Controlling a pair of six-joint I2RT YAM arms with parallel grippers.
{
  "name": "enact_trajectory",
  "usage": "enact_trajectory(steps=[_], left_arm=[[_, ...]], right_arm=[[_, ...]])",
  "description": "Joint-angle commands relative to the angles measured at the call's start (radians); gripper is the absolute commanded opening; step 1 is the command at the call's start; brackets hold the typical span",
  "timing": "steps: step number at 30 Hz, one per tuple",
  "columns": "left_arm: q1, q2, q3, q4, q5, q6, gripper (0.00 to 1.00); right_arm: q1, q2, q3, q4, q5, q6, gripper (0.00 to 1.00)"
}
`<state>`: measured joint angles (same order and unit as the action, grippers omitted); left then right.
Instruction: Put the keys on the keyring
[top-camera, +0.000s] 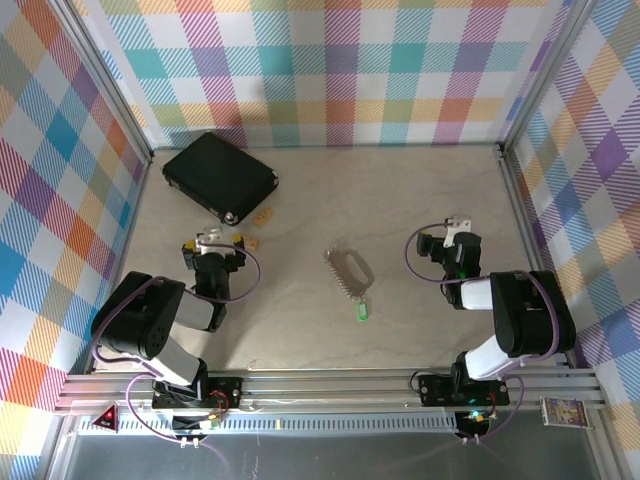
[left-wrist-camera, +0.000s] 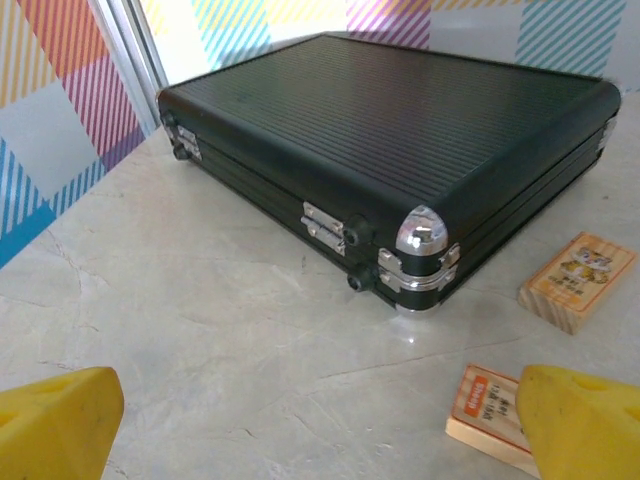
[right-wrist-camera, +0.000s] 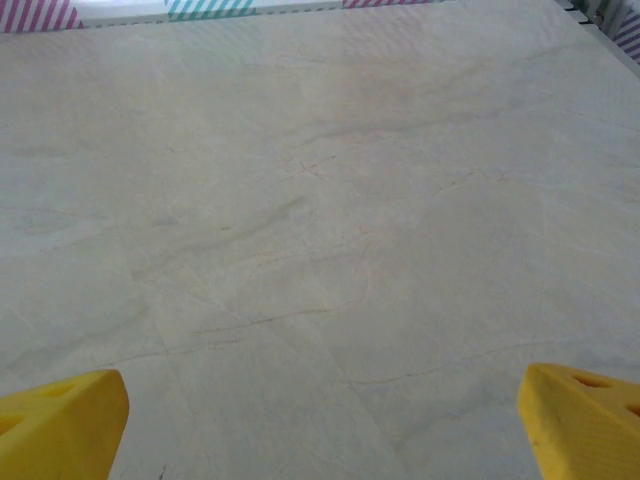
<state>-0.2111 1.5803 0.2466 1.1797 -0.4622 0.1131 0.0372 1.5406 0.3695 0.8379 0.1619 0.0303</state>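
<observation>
Pale marbled tabletop (top-camera: 400, 200) sits inside plaid walls (top-camera: 330, 70). The left jaws stand wide apart with nothing between them, their left fingertips (left-wrist-camera: 60, 425) yellow at the bottom corners of the left wrist view; the right jaws are spread just as wide and empty, the right fingertips (right-wrist-camera: 60, 420) low over bare tabletop. Just ahead of the left jaws lies a small wooden block (left-wrist-camera: 485, 405), partly behind one fingertip; a second printed block (left-wrist-camera: 578, 280) lies beyond it, near the metal-capped corner of a closed black case (left-wrist-camera: 400, 140) at the far left of the tabletop. From above, the keys (top-camera: 340, 272) lie mid-tabletop between the two arms, well apart from both jaws; the keyring (top-camera: 358, 266) lies touching them in one silvery cluster, too small to tell whether any key is threaded; a green tag (top-camera: 362, 312) lies at its near end.
</observation>
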Motion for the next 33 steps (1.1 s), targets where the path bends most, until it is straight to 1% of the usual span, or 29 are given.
enact_trajectory(steps=[1,2,4,5,6,13,15,33], left_arm=[[0.036,0.009,0.077,-0.121,0.071,-0.056,1.0],[0.039,-0.007,0.102,-0.21,0.074,-0.07,1.0],[0.06,0.014,0.123,-0.209,0.092,-0.077,1.0],[0.067,0.005,0.133,-0.252,0.102,-0.092,1.0],[0.075,0.012,0.132,-0.234,0.111,-0.091,1.0],[0.079,0.006,0.13,-0.239,0.12,-0.095,1.0],[0.079,0.006,0.131,-0.241,0.137,-0.087,1.0],[0.079,0.006,0.13,-0.238,0.137,-0.087,1.0]], right_arm=[[-0.01,-0.002,0.022,0.035,-0.022,0.018,0.99],[-0.01,-0.001,0.023,0.034,-0.022,0.017,0.99],[-0.01,-0.001,0.023,0.033,-0.022,0.018,0.99],[-0.01,0.0,0.023,0.033,-0.022,0.018,0.99],[-0.01,0.0,0.023,0.033,-0.021,0.016,0.99],[-0.01,-0.001,0.023,0.033,-0.022,0.018,0.99],[-0.01,-0.001,0.024,0.035,-0.022,0.018,0.99],[-0.01,-0.002,0.021,0.039,-0.021,0.016,0.99]])
